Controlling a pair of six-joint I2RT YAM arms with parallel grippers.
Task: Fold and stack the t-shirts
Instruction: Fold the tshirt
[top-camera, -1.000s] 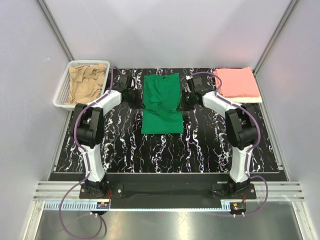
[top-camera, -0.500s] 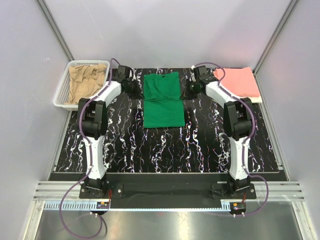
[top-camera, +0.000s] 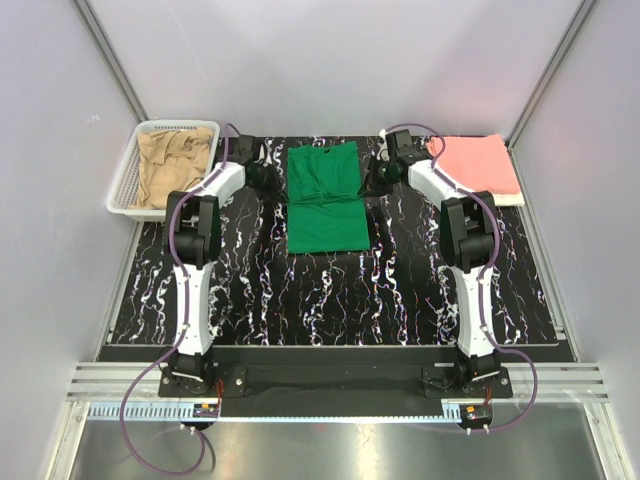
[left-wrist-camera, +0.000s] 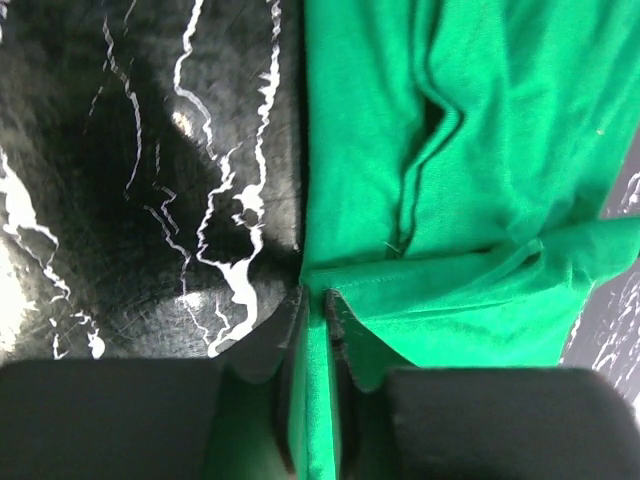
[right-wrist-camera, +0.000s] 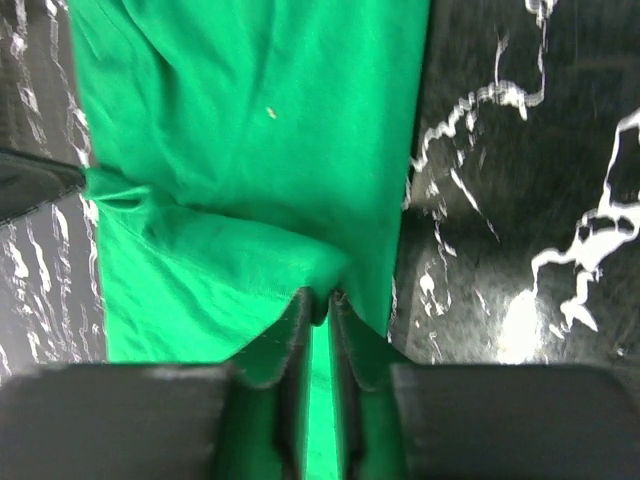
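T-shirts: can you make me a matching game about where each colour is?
Things:
1. green t-shirt
2. tan t-shirt
3. pink t-shirt

Places:
A. crumpled in the white basket
B. folded at the far right corner of the table
C. lying in the middle of the table, between the two arms

Pairs: 1-C, 2-A, 3-B

This is a robotics lab cell, not a home or a shop. Plain white panels close it in on three sides, held by bare aluminium struts. The left arm and right arm, white-and-black machines, are bolted by a slotted metal rail at the near edge of a black marble-patterned table, with purple cables looping from their bases.
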